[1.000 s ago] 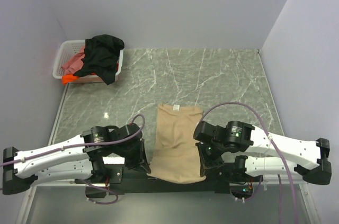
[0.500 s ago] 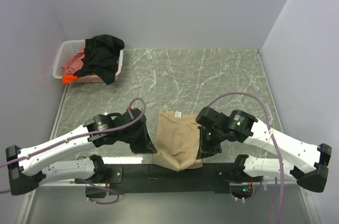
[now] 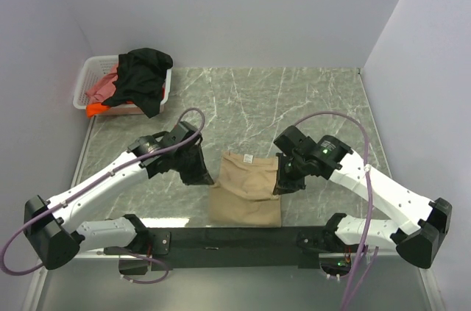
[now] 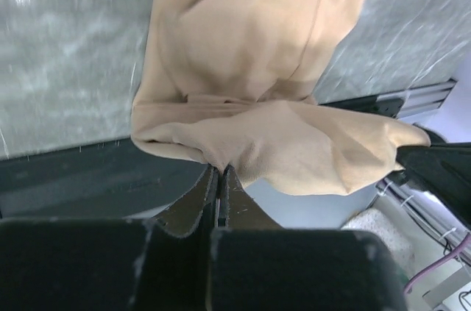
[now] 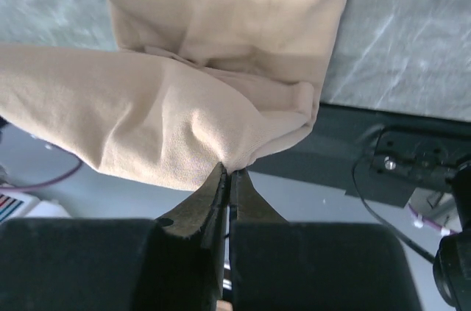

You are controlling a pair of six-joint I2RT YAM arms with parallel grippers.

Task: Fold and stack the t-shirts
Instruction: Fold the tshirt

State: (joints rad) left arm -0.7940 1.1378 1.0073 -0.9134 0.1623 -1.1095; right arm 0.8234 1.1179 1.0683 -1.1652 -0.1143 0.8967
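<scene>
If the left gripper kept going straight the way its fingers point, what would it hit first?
The left gripper pinches the tan t-shirt; straight on, it would likely press into that shirt's flat layer on the table, though depth is unclear.

tan t-shirt (image 3: 246, 192), grey marbled table (image 3: 294, 105)

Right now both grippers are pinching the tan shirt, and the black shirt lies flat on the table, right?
Not quite: the top view shows the black shirt draped over the white basket, not flat on the table. The left gripper and right gripper are indeed both pinching the tan shirt.
</scene>
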